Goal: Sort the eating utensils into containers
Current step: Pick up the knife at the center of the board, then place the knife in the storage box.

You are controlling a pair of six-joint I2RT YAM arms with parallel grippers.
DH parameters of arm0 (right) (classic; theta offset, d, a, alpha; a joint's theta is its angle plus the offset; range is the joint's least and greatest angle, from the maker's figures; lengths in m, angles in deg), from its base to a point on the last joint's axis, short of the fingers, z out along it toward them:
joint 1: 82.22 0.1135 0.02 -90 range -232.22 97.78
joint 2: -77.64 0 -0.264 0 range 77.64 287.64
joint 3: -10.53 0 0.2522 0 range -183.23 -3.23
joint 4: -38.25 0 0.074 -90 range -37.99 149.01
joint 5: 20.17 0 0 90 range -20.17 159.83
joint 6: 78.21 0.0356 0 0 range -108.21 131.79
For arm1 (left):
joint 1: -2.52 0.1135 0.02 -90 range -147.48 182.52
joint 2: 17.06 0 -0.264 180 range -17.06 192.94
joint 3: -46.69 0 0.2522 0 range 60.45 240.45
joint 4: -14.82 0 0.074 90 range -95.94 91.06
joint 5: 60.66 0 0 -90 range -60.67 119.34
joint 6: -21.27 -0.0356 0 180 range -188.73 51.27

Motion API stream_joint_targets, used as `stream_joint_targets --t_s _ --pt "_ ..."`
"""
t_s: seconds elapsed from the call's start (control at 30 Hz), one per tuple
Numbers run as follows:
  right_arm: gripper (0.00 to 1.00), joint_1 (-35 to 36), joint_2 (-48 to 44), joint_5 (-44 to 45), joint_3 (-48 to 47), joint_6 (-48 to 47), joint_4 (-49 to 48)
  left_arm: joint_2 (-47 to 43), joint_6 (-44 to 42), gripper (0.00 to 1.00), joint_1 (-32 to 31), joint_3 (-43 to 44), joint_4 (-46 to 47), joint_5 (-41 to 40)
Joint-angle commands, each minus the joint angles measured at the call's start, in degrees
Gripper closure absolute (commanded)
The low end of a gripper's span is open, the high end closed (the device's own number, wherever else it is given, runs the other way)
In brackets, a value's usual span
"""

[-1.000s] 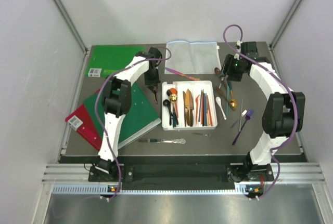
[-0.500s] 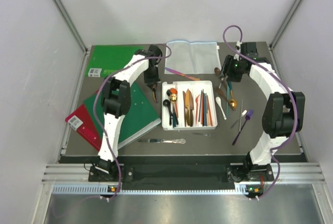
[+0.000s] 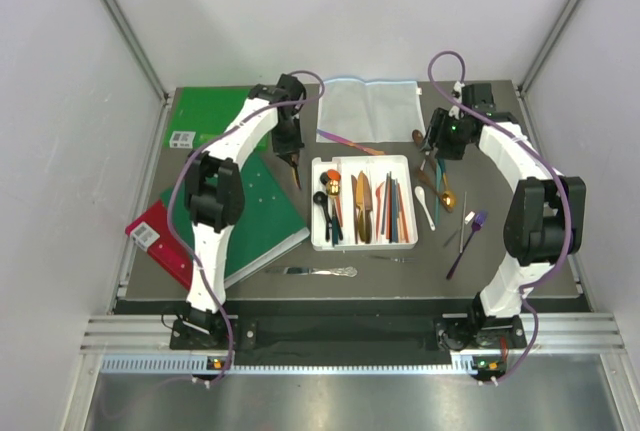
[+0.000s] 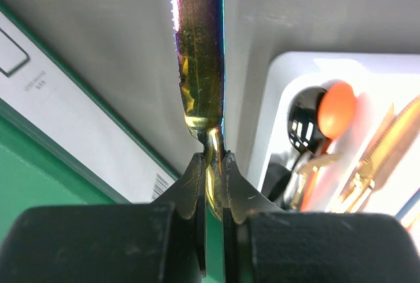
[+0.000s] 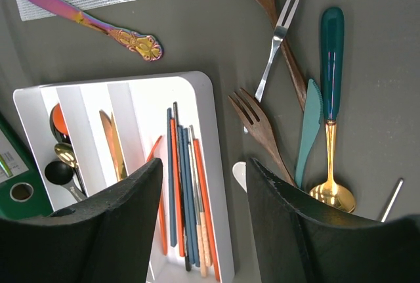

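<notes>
My left gripper [image 4: 212, 165] is shut on the neck of an iridescent knife [image 4: 197, 46] with a serrated edge. It hangs just left of the white tray's [image 3: 362, 245] far-left corner, over the grey table. The tray holds black and orange spoons [image 4: 315, 115], gold knives [image 5: 111, 138] and chopsticks [image 5: 187, 184]. My right gripper [image 5: 203, 171] is open and empty above the tray's right wall. To its right lie a wooden fork [image 5: 259, 129], a teal knife [image 5: 308, 132], a gold spoon with a teal handle [image 5: 331, 86] and a small silver fork [image 5: 279, 40].
A second iridescent knife [image 5: 85, 20] lies by the white cloth [image 3: 368, 109] behind the tray. Green books [image 3: 255, 211] and a red one [image 3: 160, 241] fill the left side. A silver knife [image 3: 312, 271] lies in front of the tray, a purple utensil [image 3: 467, 243] and a white spoon [image 3: 425, 206] to its right.
My left gripper has risen, carrying the iridescent knife with it. The right arm has stayed still.
</notes>
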Motion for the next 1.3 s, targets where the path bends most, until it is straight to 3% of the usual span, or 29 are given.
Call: stream_joint_targets --t_s 0.0,0.27,0.5,0.83,1.27 --pt "0.46 -0.5 -1.7 0.26 0.57 -0.3 -1.33 -4.89 -0.35 1.0 0.06 2.32 -2.46 4.68" --pt "0.46 -0.41 -1.52 1.22 0.83 -1.17 -0.01 -5.24 0.88 1.0 -4.42 3.28 -2.2 11.8" --pt "0.46 0.03 -1.61 2.81 0.92 -2.14 0.43 -1.38 0.18 1.0 -8.99 11.28 -4.22 16.72" --pt "0.46 0.03 0.85 2.81 -0.05 -2.14 0.96 -3.22 2.11 1.0 -12.24 0.39 0.6 20.07" --pt "0.46 -0.06 -0.37 3.16 3.29 -2.06 0.52 -1.99 4.65 1.0 -18.04 -2.78 2.36 22.36"
